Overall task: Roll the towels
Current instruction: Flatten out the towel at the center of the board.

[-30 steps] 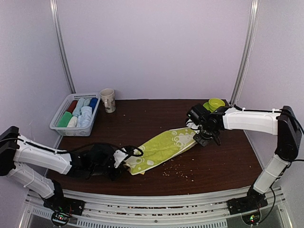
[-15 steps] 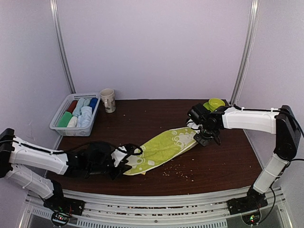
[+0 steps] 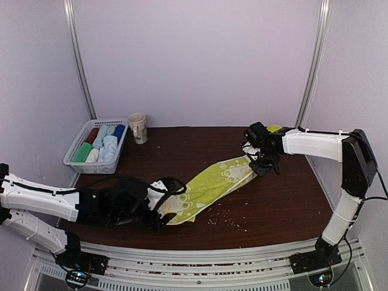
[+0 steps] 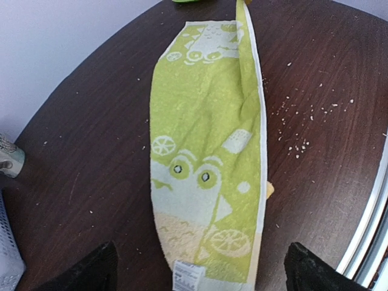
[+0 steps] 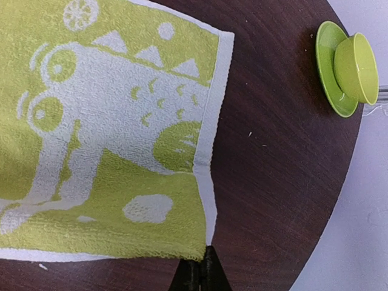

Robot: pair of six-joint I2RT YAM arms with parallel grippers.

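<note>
A yellow-green towel [image 3: 212, 185] with white print lies stretched out diagonally across the dark table. My left gripper [image 3: 165, 207] stands open at its near end; in the left wrist view the towel [image 4: 206, 151] runs away from the gripper [image 4: 200, 270], whose fingertips [image 4: 97, 270] sit wide on either side of the label end without touching it. My right gripper [image 3: 261, 163] is shut on the far corner, and the right wrist view shows the towel [image 5: 109, 133] pinched at the gripper [image 5: 202, 267]. That far edge is lifted a little.
A white slatted basket [image 3: 77, 162] at the back left holds several rolled towels. A printed mug [image 3: 137, 127] stands beside it. A green bowl on a saucer [image 5: 348, 66] sits behind the right gripper. Crumbs [image 3: 227, 219] dot the table near the front edge.
My left gripper has opened and let go of the towel's near end, and has risen. The right gripper has drawn the far corner back, pulling the towel straighter.
</note>
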